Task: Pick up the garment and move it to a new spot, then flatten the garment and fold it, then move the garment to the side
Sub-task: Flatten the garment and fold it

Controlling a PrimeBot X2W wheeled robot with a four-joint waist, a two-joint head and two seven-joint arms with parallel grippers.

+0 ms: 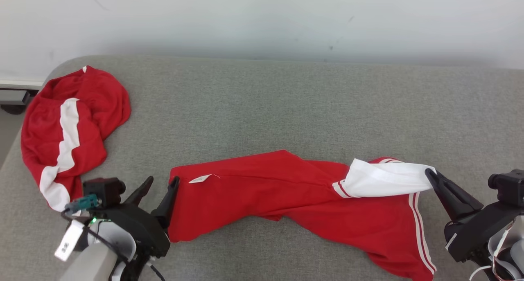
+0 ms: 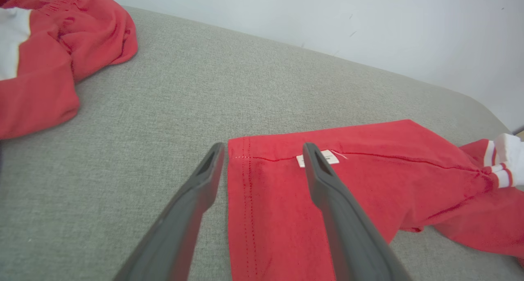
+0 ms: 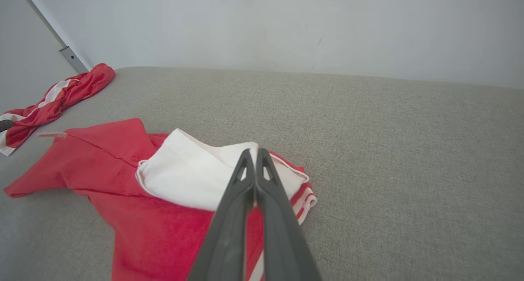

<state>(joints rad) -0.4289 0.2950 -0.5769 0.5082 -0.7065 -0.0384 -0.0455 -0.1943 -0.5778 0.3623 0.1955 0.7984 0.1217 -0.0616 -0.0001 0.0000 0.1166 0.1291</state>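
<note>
Red with white side stripes, the garment [image 1: 266,187] lies stretched on a grey upholstered surface [image 1: 262,101] between the robot's two grippers. Its long axis runs crosswise from one gripper to the other. The hemmed end lies at the left gripper [image 1: 163,179], and the striped end trails past and below the right gripper [image 1: 430,172].

The left gripper's fingers are spread wide and hold nothing. One finger sits just outside the hem edge on bare upholstery, and the other is over the red cloth. The right gripper's fingers are pressed together on the tip of a white panel [image 1: 385,178] that is folded back over the red. The panel tapers to a point at the fingertips.

The head view takes in both grippers and the garment's full length, with a shallow bend at mid-length. The left wrist view adds the rows of stitching along the hem, and a small white label [image 2: 332,157] is partly behind the finger that is over the cloth. The right wrist view looks along the closed fingers and shows the white panel's rounded, turned-over edge with red and white banding beneath it.

A second red and white garment [image 1: 69,129] lies crumpled beyond the left gripper's outer side, well apart from the first. A pale wall [image 1: 262,19] rises behind the surface.
</note>
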